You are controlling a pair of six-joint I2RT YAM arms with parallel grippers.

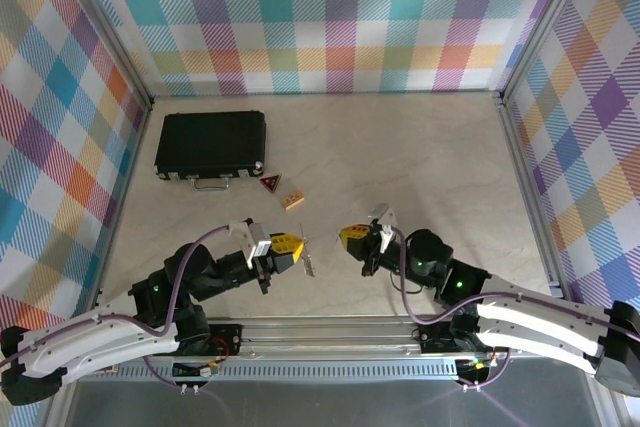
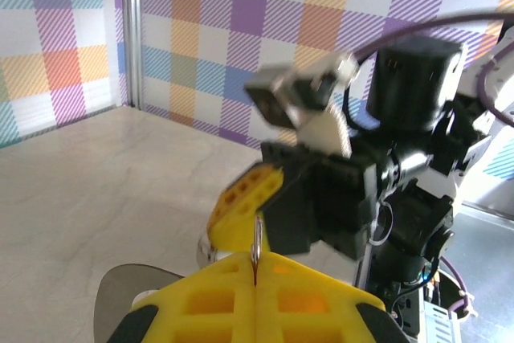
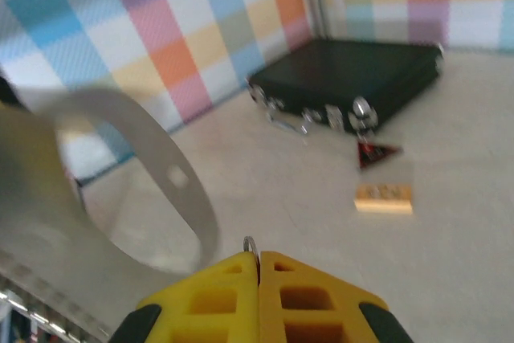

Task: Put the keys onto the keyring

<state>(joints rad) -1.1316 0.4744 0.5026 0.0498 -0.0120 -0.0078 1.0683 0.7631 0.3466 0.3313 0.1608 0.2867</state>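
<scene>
My left gripper (image 1: 296,248) is shut on a flat silver key (image 1: 308,262), which hangs down from its yellow fingertips well above the table. In the left wrist view the key (image 2: 257,240) pokes up edge-on between the closed tips of the left gripper (image 2: 257,279). My right gripper (image 1: 350,238) faces it a short gap away, its yellow fingers (image 2: 243,197) right behind the key. In the right wrist view the right gripper (image 3: 258,259) is shut on a small thin wire loop, the keyring (image 3: 250,244), which sticks out at the tips.
A black case (image 1: 210,144) lies at the back left, also the black case (image 3: 353,78). In front of it are a red-and-black triangular tag (image 1: 271,184) and a small wooden block (image 1: 292,201). Checked walls close off three sides.
</scene>
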